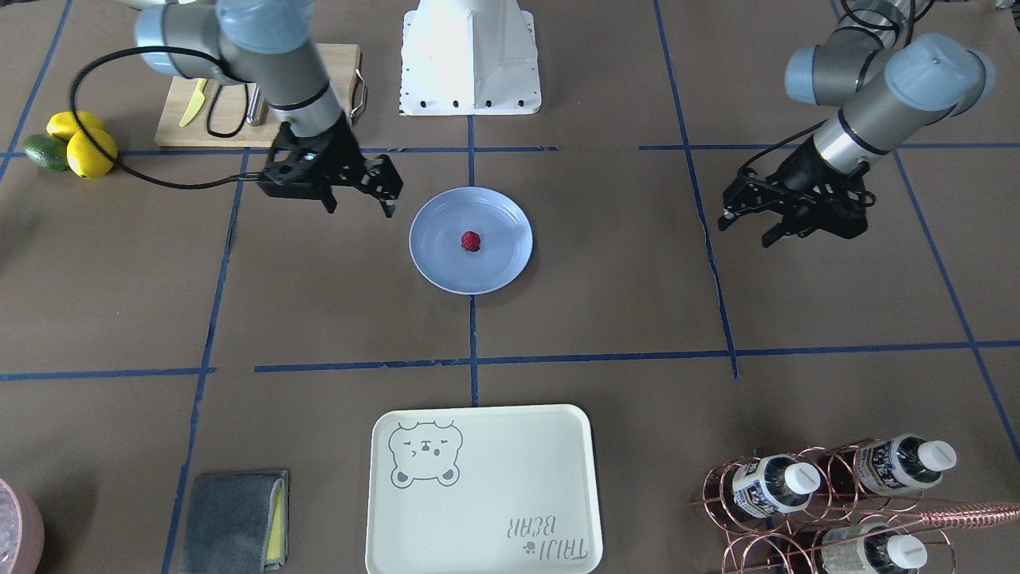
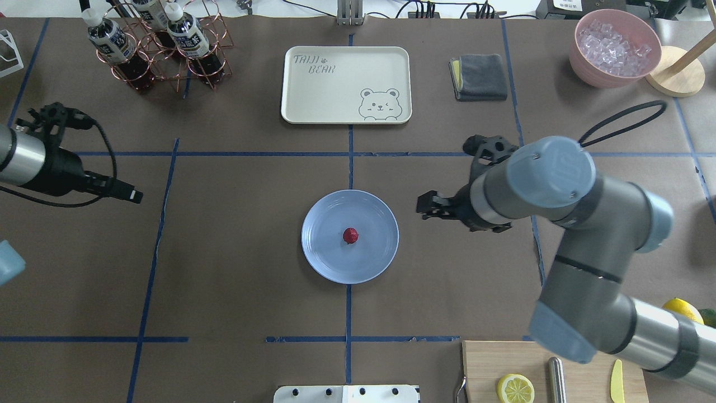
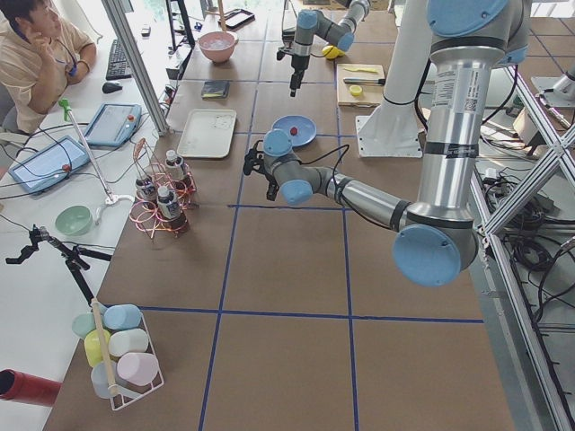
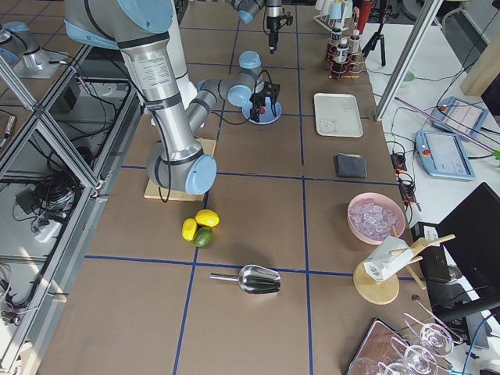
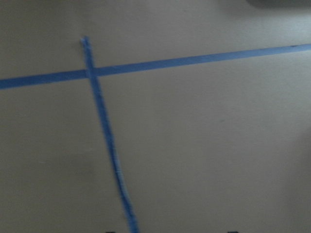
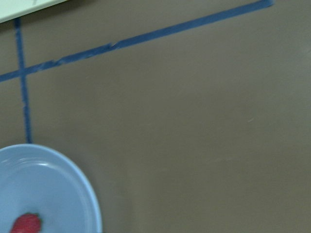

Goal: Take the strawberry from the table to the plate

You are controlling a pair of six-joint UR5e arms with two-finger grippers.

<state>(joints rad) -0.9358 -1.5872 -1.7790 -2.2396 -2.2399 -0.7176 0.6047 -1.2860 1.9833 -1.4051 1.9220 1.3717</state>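
Observation:
The small dark-red strawberry (image 1: pixel 471 241) (image 2: pixel 351 235) lies at the centre of the round light-blue plate (image 1: pixel 446 267) (image 2: pixel 330 254) in the middle of the brown table (image 1: pixel 606 303). My right gripper (image 1: pixel 359 209) hangs open and empty just beside the plate's rim, above the paper. The right wrist view catches the plate (image 6: pixel 53 184) and the strawberry (image 6: pixel 26 225) in its lower left corner. My left gripper (image 1: pixel 746 231) is open and empty, well off to the plate's other side above a blue tape line. The left wrist view holds only tape and paper.
A cream bear tray (image 1: pixel 478 494), a grey cloth (image 1: pixel 231 522) and a copper rack of bottles (image 1: pixel 829 510) line the operators' side. A wooden cutting board (image 1: pixel 239 112) and lemons with a lime (image 1: pixel 72 143) sit near the robot base (image 1: pixel 470 56). A pink ice bowl (image 2: pixel 612 47) stands far right.

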